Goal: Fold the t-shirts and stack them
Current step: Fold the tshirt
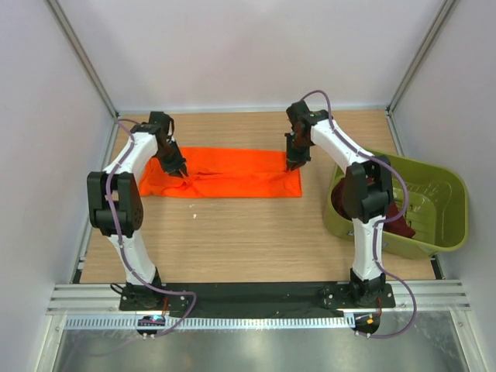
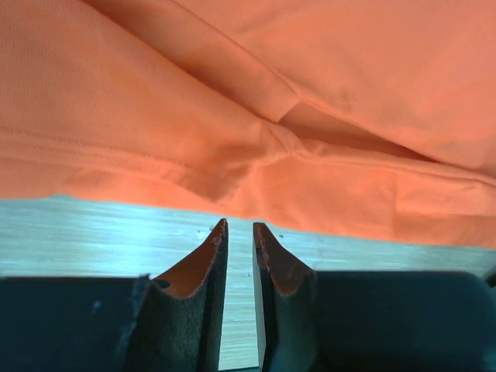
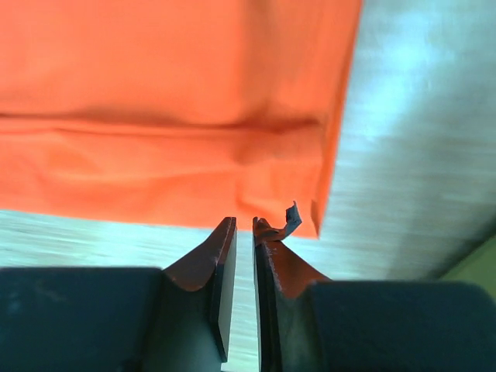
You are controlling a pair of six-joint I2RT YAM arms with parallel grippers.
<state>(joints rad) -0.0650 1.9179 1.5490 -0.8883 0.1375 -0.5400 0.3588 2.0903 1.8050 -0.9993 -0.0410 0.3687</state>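
L gripper (image 1: 183,171), R gripper (image 1: 292,166) slightly open, by orange tee (image 1: 232,177)

In the overhead view, the left white-shelled jointed arm (image 1: 128,159) and the right white-shelled jointed arm (image 1: 339,146) are showing bulky black joint housings along their length. A thin purple cable (image 1: 316,92) is running along each arm, looping down to the black base plates (image 1: 147,297) at the bottom of the frame. The left black pincer (image 2: 239,226) and the right black pincer (image 3: 242,223) are showing reddish-brown inner faces. A dark torn scrap (image 3: 290,219) is curling off the right pincer's fingertip at frame centre.
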